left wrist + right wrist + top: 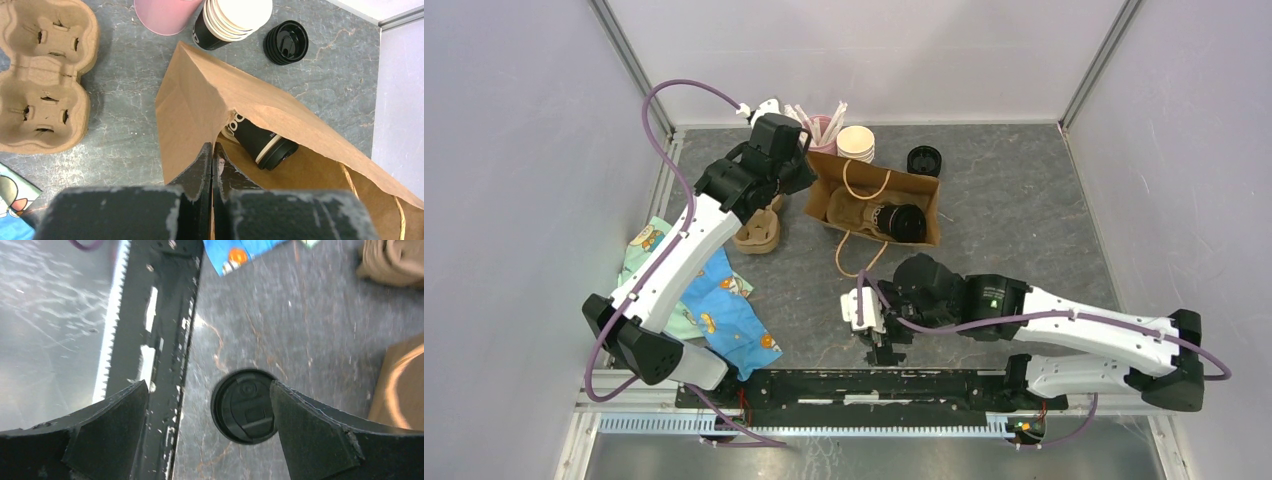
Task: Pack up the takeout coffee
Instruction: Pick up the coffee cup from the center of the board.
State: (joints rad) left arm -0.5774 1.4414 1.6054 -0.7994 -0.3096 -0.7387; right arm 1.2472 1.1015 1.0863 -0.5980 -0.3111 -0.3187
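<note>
Brown paper bag [919, 190] sits on the grey tabletop [1024, 220] with its mouth open. The coffee [902, 222] is inside it, tipped on its side, black lid on, and shows through the opening. The left claw [211, 150] is clenched on the bag's rim, one finger outside the paper and one inside, just beside the cup. The right claw [209, 390] is well apart from the bag, near the front rail [160, 340]. It is released, jaws spread wide and grasping nothing. A lone lid [245, 407] lies flat on the tabletop below and between its fingers; they do not touch it. Beyond the bag stand a pink cup [824, 140] with straws, a cup stack [856, 143] and a lid stack [924, 160]. A pulp carrier [759, 232] lies left of the bag, and a blue patterned cloth [724, 310] is spread near the left arm's base.
</note>
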